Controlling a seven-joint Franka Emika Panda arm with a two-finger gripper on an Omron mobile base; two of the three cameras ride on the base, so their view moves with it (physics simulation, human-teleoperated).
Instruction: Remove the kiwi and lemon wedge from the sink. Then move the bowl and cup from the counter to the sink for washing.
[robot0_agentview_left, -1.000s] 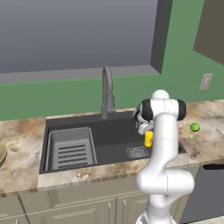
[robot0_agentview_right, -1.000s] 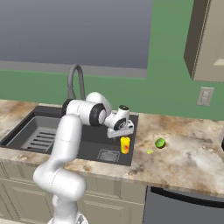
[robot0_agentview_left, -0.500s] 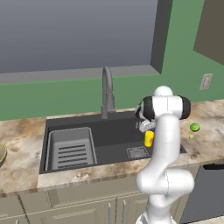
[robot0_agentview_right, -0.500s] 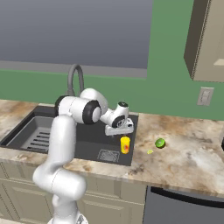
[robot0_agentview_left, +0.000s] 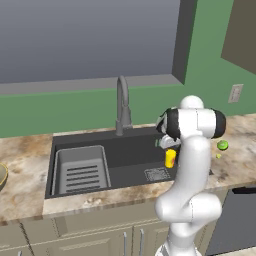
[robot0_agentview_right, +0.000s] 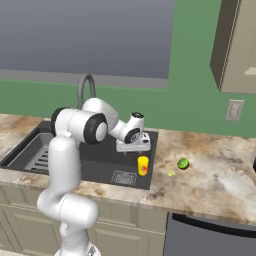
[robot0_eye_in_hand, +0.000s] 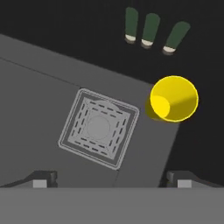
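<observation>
From the left base view, the cup (robot0_agentview_left: 170, 158) stands upright in the sink (robot0_agentview_left: 130, 150), near its right wall, with the end effector (robot0_agentview_left: 164, 142) just above it. From the right, the kiwi (robot0_agentview_right: 183, 163) and lemon wedge (robot0_agentview_right: 171, 173) lie on the counter (robot0_agentview_right: 210, 185). In the hand view the fingertips (robot0_eye_in_hand: 43, 179) sit wide apart, empty; swinging away low could clip and topple the cup.

Green wall (robot0_agentview_left: 210, 65), wide grey window (robot0_agentview_left: 85, 40) — tan upper cabinet (robot0_agentview_right: 237, 47), wall outlet (robot0_agentview_right: 234, 110).
</observation>
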